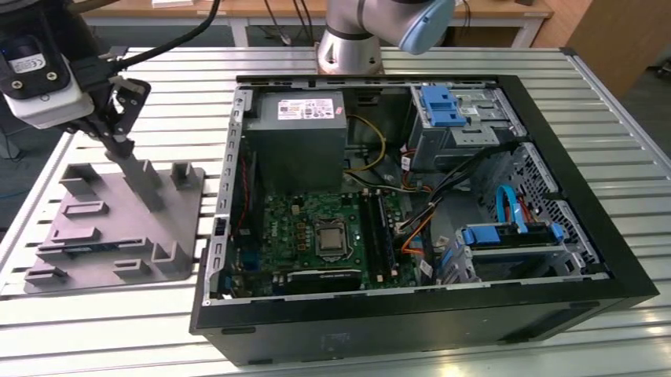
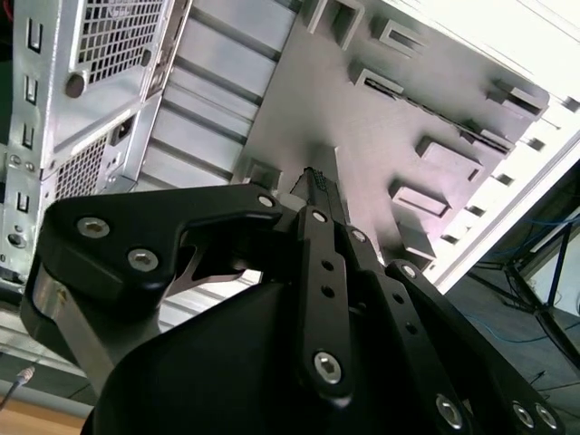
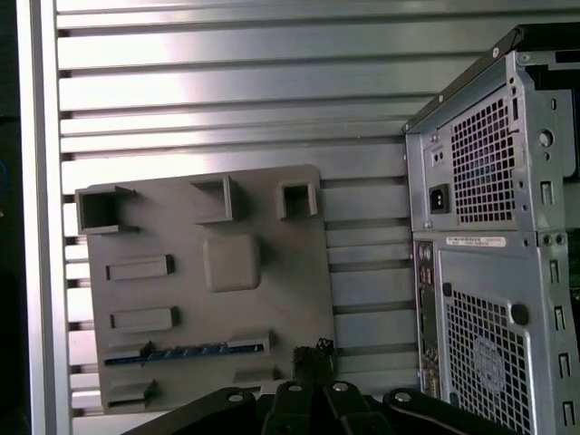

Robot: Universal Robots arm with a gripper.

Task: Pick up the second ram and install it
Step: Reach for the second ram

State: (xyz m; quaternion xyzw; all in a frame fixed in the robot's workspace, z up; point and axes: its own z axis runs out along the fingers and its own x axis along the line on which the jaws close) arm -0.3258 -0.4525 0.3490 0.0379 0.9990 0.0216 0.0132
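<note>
Gripper: the gripper (image 1: 118,141) hung at the exterior view's left, above the grey tray (image 1: 173,259), its fingers drawn together with nothing between them.
Task piece: in the first wrist view the second ram (image 3: 181,352) lay on edge in a slot along one side of the tray, a thin blue strip between two low holders. It was apart from the gripper.
Gripper tips: in the first wrist view they (image 3: 313,355) sat near the slot's end, over the tray edge that faced the computer case (image 3: 498,254).
In the way: the tray's centre post (image 1: 147,181) and its open box-shaped holders stood up around the slot.
Table: the tray and the case rested side by side on the slatted table (image 1: 105,330).
Case: it lay open in the middle and right of the exterior view, showing the motherboard (image 1: 320,236), the power supply (image 1: 304,133) and the cables (image 1: 419,212).
Arm: its base (image 1: 351,43) stood beyond the case.
Between views: the exterior view looked into the case, while both wrist views saw its perforated rear panel (image 2: 109,36) instead. The second wrist view also showed the black finger linkages meeting at the tips (image 2: 315,181).
</note>
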